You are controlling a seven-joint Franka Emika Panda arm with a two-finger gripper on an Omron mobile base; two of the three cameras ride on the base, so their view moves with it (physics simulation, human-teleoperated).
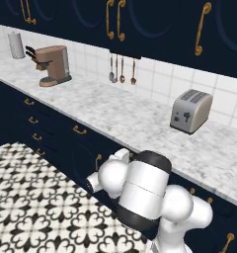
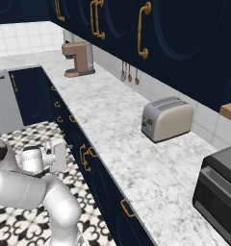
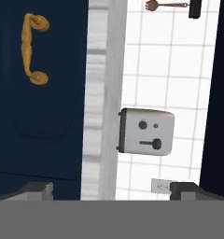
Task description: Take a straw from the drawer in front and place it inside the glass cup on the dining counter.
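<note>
Item: opening stage of the straw fetch, judged as the approach to the drawer, nothing yet grasped. The white two-finger gripper [image 3: 112,189] sits low in front of the navy-blue cabinet run, its small dark fingertips [image 3: 37,189] spread wide apart with nothing between them. The hand view, rolled a quarter turn, faces a navy-blue drawer front [image 3: 39,93] with a curved brass pull handle [image 3: 32,49]; the front appears closed, and whether this is the wide shallow drawer the task means cannot be told. The thin pink-red straw presumably lies inside it, out of sight. Next move, as a judgement: line the spread fingers across the brass pull, close on it, and draw straight outward. View differences: the hand view alone gives the handle at close range; all three show the edge of the white-grey marble worktop [image 3: 102,93] and the silver two-slot toaster [image 3: 146,132] beyond. Both base views show a brown coffee machine [image 1: 54,65] and hanging utensils [image 1: 121,69]. The right base view adds a black microwave oven [image 2: 218,192]; both base views show the patterned black-and-white floor tiles [image 2: 35,134].
</note>
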